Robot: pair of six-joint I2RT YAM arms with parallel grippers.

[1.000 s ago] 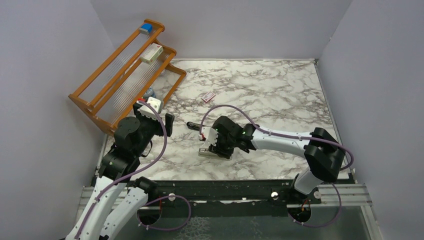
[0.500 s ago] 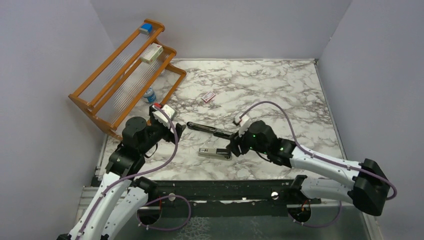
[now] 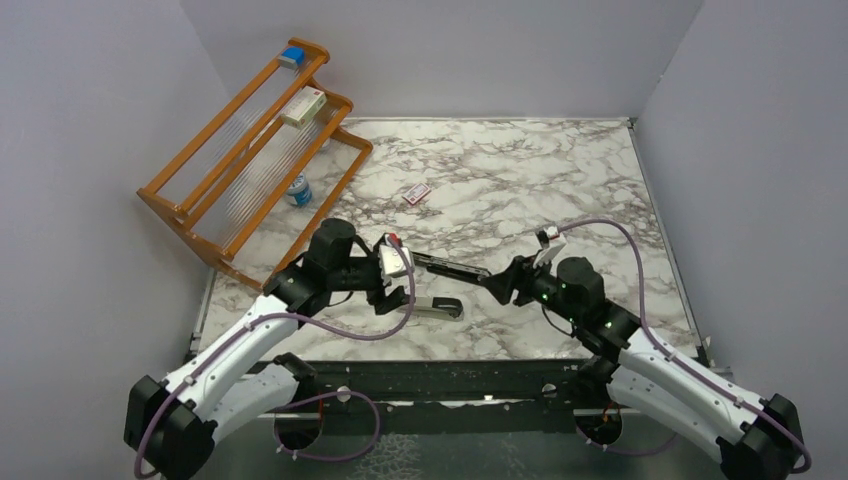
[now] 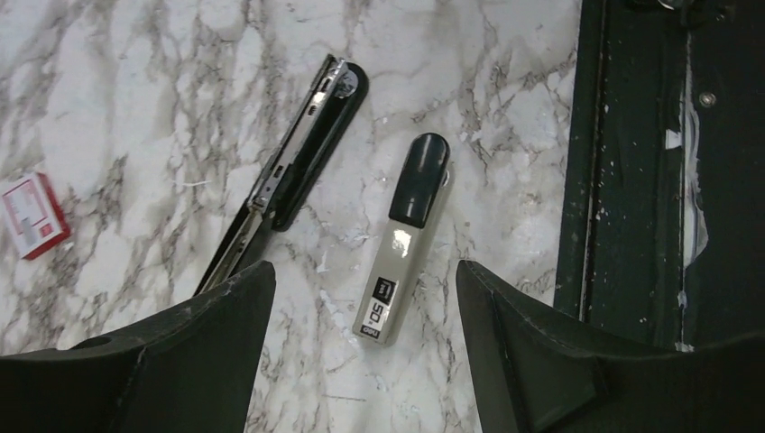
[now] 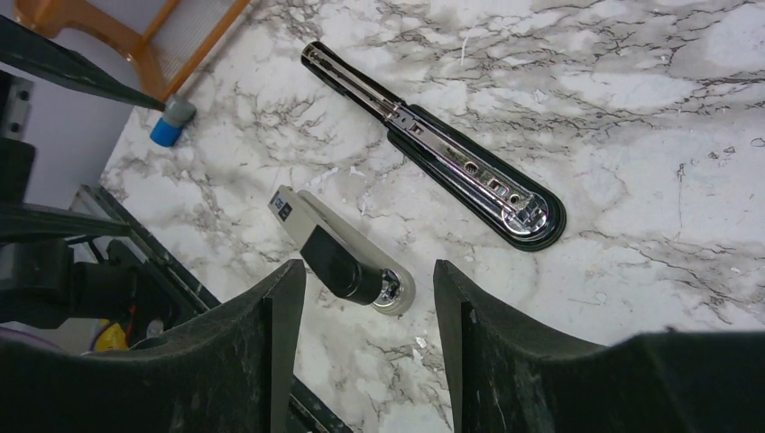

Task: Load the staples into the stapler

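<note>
Lying flat near the middle of the marble tabletop (image 3: 560, 180), the black stapler (image 3: 440, 264) shows its shiny silver rail facing up. In the top view its long axis runs almost from left to right, and the left end sits a little farther from the arm bases. The rounded black end points to the right, toward the right gripper (image 5: 367, 266). The thin metal end points to the left, close to the wrist of the left arm.

A light grey stapler-like tool (image 3: 435, 307) lies just beside the stapler on the near side. It does not touch the stapler, and its dark end also points to the right.

The left gripper (image 4: 361, 275) hangs above this grey tool. Its fingers (image 4: 198, 352) are spread wide and hold nothing. The fingers (image 5: 532, 352) of the right gripper are also apart (not as wide, it seems) with nothing between them, and both the stapler and the grey tool show below them on the table.

The small red-and-white staples packet (image 3: 417, 193) rests on the table farther back, well apart from the stapler and from both grippers. I cannot see any loose strip.

At the far left stands an orange wooden rack (image 3: 250, 150), with a small blue-capped bottle (image 3: 298, 190) beside it.
</note>
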